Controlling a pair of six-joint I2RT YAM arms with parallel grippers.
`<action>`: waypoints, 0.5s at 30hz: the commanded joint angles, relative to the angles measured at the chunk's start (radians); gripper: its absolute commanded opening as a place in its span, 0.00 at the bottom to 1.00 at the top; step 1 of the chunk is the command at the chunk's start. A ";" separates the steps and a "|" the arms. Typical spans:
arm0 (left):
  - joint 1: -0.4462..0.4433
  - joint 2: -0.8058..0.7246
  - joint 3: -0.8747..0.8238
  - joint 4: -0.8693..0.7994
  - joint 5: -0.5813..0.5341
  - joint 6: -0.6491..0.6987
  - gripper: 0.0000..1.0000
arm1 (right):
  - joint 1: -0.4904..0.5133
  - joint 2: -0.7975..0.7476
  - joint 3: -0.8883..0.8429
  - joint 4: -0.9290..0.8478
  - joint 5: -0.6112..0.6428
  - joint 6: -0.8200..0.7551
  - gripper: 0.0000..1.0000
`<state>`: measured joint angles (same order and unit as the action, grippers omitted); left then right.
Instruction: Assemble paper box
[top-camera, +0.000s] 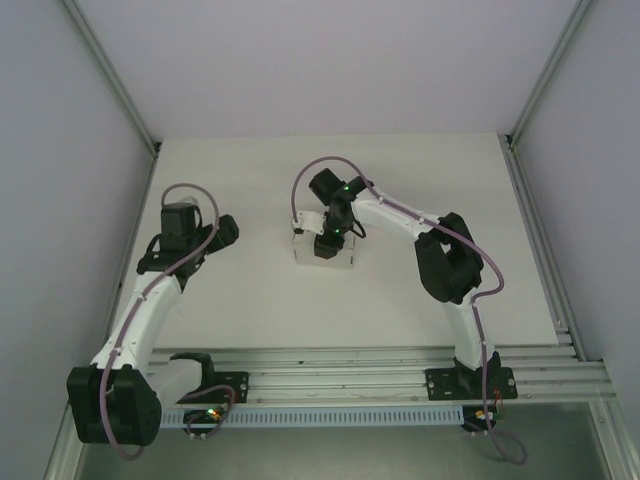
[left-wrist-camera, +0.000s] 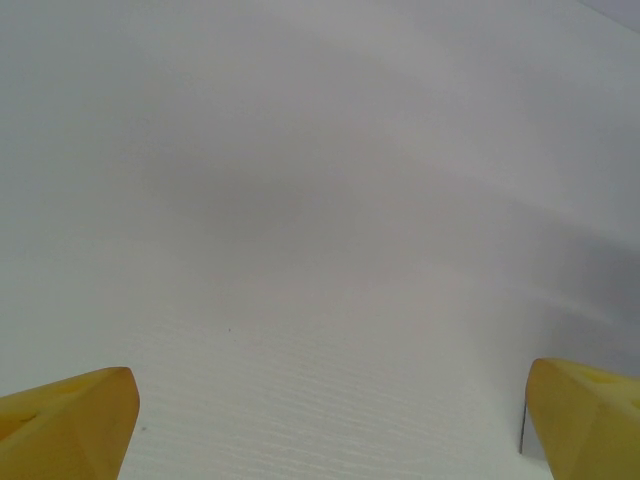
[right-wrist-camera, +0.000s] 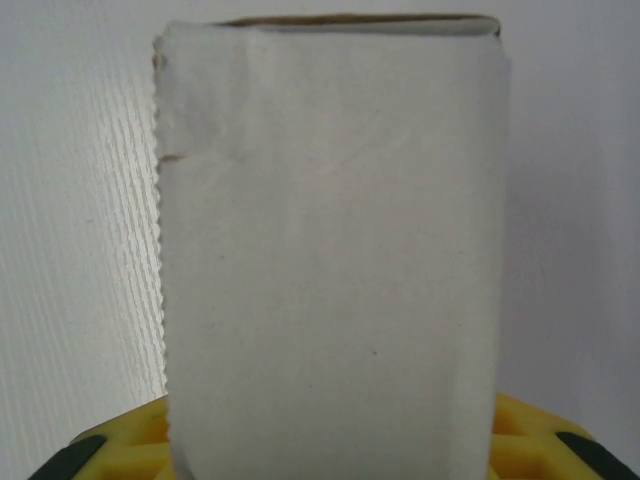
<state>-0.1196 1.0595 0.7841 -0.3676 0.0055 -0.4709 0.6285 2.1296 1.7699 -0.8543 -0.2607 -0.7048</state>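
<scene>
Right gripper (right-wrist-camera: 330, 455): jaws drawn narrow against both side walls of the paper box (right-wrist-camera: 330, 250), which sits between the fingers and extends ahead of them over the table (right-wrist-camera: 80, 250). Left gripper (left-wrist-camera: 325, 420): jaws wide, holding nothing, well apart to the side. Hazard: excess squeeze would likely buckle the thin walls, and an off-centre hold may let the box twist or slip.

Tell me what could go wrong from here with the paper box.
1. The paper box sits between the fingers of the right pincer; it looks thin, so a hard squeeze may dent it.
2. The left pincer is open over the bare table, apart from the box; with only one arm on it, the box may twist or slide.
3. In the right wrist view the box hides the fingertips, so a bad grip would be hard to notice.
</scene>
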 joint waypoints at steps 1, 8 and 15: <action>0.007 -0.042 -0.019 0.016 0.027 0.016 1.00 | 0.001 -0.011 0.034 -0.088 0.045 -0.039 0.28; 0.006 -0.069 -0.039 0.042 0.036 0.032 1.00 | 0.010 -0.124 -0.030 0.077 0.286 -0.085 0.27; 0.008 -0.066 -0.057 0.052 0.021 0.036 1.00 | 0.023 -0.185 -0.380 0.654 0.601 -0.360 0.36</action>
<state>-0.1169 1.0039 0.7456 -0.3363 0.0288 -0.4541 0.6407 1.9438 1.4796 -0.4728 0.1665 -0.9157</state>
